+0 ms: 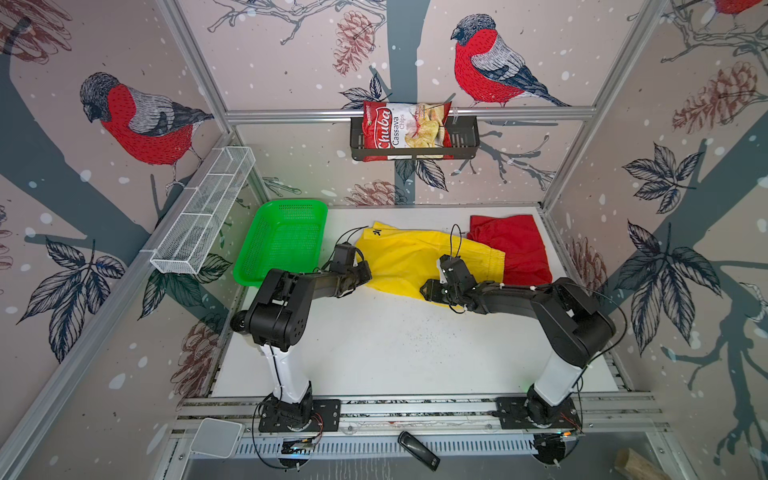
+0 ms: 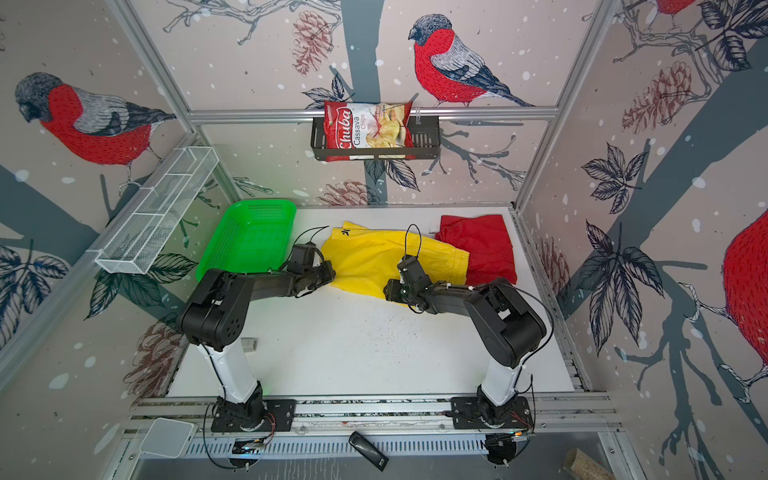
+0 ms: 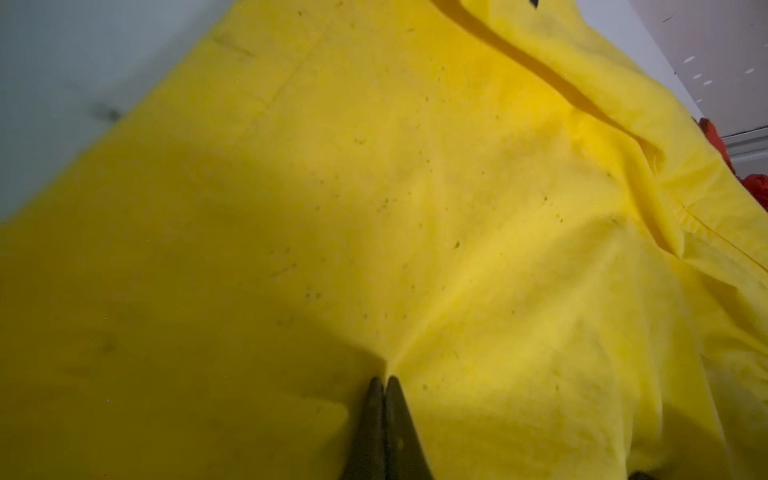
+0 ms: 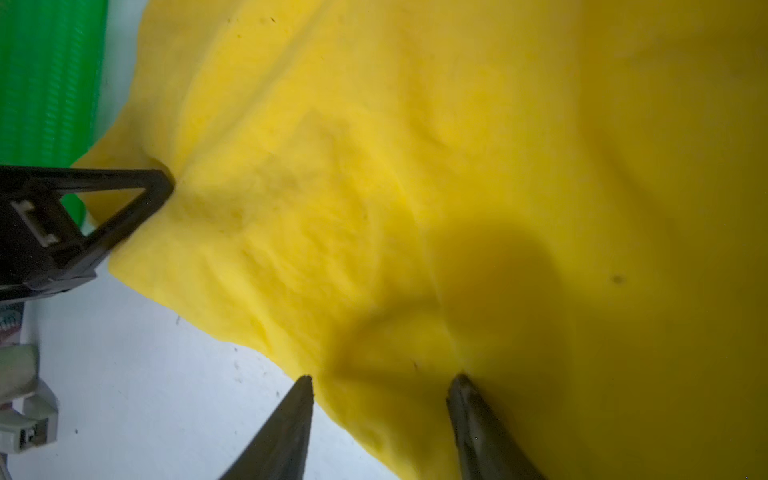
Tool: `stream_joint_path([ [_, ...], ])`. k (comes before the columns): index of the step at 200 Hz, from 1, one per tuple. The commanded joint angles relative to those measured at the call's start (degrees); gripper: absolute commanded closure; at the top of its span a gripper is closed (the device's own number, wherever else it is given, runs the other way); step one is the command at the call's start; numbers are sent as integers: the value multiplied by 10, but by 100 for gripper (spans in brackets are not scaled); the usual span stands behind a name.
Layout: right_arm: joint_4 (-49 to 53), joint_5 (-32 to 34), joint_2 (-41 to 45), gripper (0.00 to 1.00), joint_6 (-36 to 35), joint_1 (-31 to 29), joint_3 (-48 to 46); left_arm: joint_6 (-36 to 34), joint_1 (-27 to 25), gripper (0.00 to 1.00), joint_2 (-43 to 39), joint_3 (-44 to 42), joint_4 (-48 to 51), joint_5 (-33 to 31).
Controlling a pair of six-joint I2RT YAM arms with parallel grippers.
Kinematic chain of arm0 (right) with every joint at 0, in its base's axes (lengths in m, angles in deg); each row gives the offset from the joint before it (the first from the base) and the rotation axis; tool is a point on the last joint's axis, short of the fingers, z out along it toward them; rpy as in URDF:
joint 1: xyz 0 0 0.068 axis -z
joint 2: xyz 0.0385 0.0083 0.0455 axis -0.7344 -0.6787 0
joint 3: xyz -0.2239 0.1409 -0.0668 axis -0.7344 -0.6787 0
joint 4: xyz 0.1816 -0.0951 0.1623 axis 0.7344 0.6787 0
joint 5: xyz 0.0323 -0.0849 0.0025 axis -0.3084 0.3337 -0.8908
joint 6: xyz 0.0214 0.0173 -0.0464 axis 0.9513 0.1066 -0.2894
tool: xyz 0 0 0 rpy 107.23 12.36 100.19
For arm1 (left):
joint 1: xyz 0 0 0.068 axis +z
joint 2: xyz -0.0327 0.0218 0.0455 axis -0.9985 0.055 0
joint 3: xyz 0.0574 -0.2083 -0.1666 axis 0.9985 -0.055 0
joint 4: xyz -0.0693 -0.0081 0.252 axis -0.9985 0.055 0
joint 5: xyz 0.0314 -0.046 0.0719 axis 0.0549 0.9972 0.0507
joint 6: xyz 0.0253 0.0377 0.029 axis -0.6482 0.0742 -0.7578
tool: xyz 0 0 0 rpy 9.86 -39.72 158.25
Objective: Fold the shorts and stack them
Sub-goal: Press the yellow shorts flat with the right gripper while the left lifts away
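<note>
In both top views, my left gripper (image 1: 365,271) (image 2: 331,271) is reaching to the near left edge of the yellow shorts (image 1: 407,257) (image 2: 370,257), which are lying spread across the back middle of the white table (image 1: 395,345). My right gripper (image 1: 428,289) (image 2: 388,289) is sitting at their near edge, further right. The waistband end is overlapping the red shorts (image 1: 515,249) (image 2: 482,245), which are bunched in the back right corner. A small black mark is showing near the yellow hem at the back left; I cannot read it as a word. The green basket (image 1: 282,245) (image 2: 249,241) is standing just left of the yellow pair. On the back wall, a black rack (image 1: 465,141) is holding a red bag (image 1: 399,129) (image 2: 365,129) reading "Chuba Cassava Chips".

In the left wrist view, my fingers are pressing together at the tips of the left gripper (image 3: 384,380), pinching a pucker of the yellow shorts (image 3: 415,208); creases are fanning out from it.

In the right wrist view, the right gripper (image 4: 382,380) is standing spread, one fingertip (image 4: 305,384) at the cloth's edge over the table (image 4: 145,395), the other on the yellow shorts (image 4: 457,166), gripping nothing. The left gripper (image 4: 162,187) is touching the near left edge of the cloth.
</note>
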Motion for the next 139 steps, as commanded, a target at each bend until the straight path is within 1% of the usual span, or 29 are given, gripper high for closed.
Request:
stream_joint_path([
  [1, 12, -2, 8, 45, 28, -22, -32, 13, 0, 100, -34, -63, 35, -40],
  [24, 38, 11, 43, 45, 49, -59, -73, 27, 1, 100, -100, -144, 40, -41],
  [43, 57, 24, 85, 45, 69, -93, -96, 29, 0, 100, -163, -184, 64, -35],
  [61, 83, 41, 125, 45, 75, -121, -91, 17, 0, 94, -236, -193, 100, -37],
  [76, 98, 49, 154, 44, 67, -130, -70, 1, 0, 88, -287, -181, 120, -40],
  [86, 103, 51, 165, 44, 57, -130, -50, -12, -1, 87, -308, -166, 122, -36],
  [96, 102, 54, 169, 44, 48, -129, -33, -24, 0, 87, -314, -150, 112, -25],
  [107, 92, 52, 163, 44, 42, -123, -16, -35, -2, 89, -306, -137, 89, -10],
  [121, 65, 34, 140, 44, 43, -111, -5, -41, -2, 93, -272, -115, 67, 3],
  [139, 41, 12, 101, 44, 46, -106, 11, -46, -7, 94, -208, -70, 62, 15],
])
